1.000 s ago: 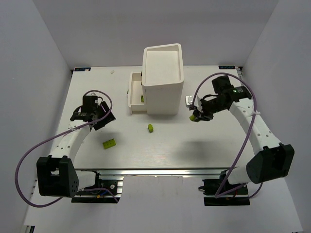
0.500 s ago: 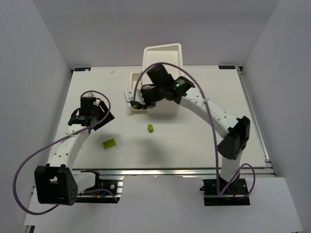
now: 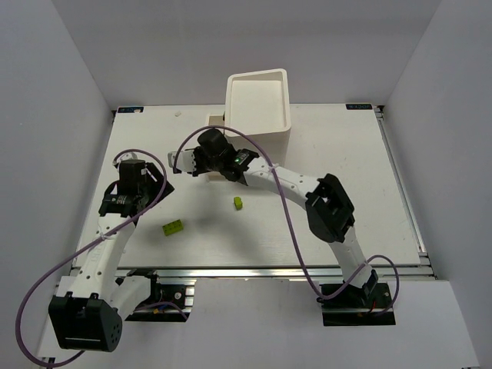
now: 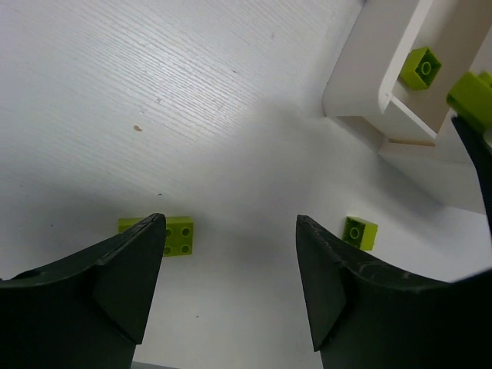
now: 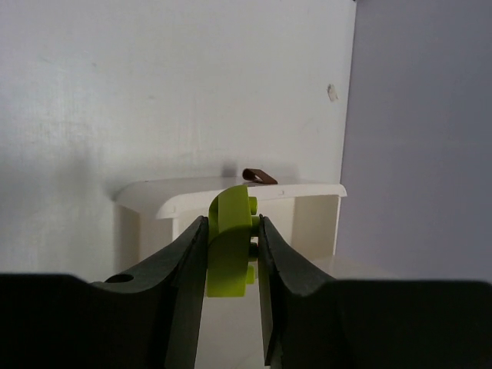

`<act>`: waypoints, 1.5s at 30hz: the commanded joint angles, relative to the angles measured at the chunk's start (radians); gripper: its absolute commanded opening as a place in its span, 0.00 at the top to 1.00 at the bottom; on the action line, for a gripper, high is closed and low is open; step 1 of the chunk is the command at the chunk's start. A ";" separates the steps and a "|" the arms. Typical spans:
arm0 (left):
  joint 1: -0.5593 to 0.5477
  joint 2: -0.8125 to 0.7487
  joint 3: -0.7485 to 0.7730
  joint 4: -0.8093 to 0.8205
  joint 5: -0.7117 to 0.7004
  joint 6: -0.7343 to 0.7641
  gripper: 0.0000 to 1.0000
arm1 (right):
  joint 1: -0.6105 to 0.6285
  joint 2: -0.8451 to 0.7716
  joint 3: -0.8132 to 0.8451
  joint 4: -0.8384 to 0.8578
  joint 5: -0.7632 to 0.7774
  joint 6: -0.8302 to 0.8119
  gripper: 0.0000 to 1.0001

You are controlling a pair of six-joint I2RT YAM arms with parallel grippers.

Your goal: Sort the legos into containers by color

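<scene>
My right gripper (image 5: 231, 224) is shut on a lime lego (image 5: 229, 250), held on edge above the pulled-out white drawer (image 5: 192, 201) with its brown knob (image 5: 259, 176). From above, that gripper (image 3: 187, 162) hangs left of the white cabinet (image 3: 259, 108) and hides most of the drawer. Another lime lego (image 4: 420, 67) lies inside the drawer (image 4: 361, 77). My left gripper (image 4: 231, 223) is open over bare table, and a flat lime lego (image 4: 178, 234) and a small lime lego (image 4: 360, 232) lie beyond its fingers. From above these are the flat lego (image 3: 174, 227) and the small lego (image 3: 239, 203), with the left gripper (image 3: 154, 188) to their left.
The right arm stretches across the table in front of the cabinet, from its base at the near right. Grey walls close in the table on the left, right and back.
The right arm has swung from the cabinet's right side across to its left, carrying the lime lego over the drawer. The left arm drew back slightly toward the left.
</scene>
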 commanded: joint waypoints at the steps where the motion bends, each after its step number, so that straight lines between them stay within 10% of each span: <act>1: 0.004 -0.017 0.040 -0.039 -0.052 0.027 0.21 | 0.006 0.039 0.011 0.204 0.187 -0.049 1.00; 12: 0.004 -0.069 0.008 -0.052 -0.119 -0.009 0.19 | -0.007 0.048 -0.096 0.239 0.271 -0.230 1.00; 19: 0.004 -0.090 0.014 -0.098 -0.130 -0.016 0.19 | -0.017 0.041 -0.113 0.201 0.247 -0.230 0.48; 29: 0.004 -0.127 0.020 -0.148 -0.127 -0.022 0.20 | -0.023 0.031 0.028 0.089 0.196 -0.086 0.43; 36: 0.004 -0.118 -0.001 -0.157 -0.078 -0.045 0.86 | -0.091 -0.171 0.000 -0.310 -0.459 -0.225 0.52; 39: 0.004 -0.107 -0.007 -0.162 -0.054 -0.053 0.87 | -0.105 -0.228 -0.090 -0.497 -0.548 -0.494 0.67; 45: 0.004 -0.123 -0.030 -0.159 -0.031 -0.082 0.60 | -0.108 -0.154 -0.027 -0.805 -0.490 -0.601 0.19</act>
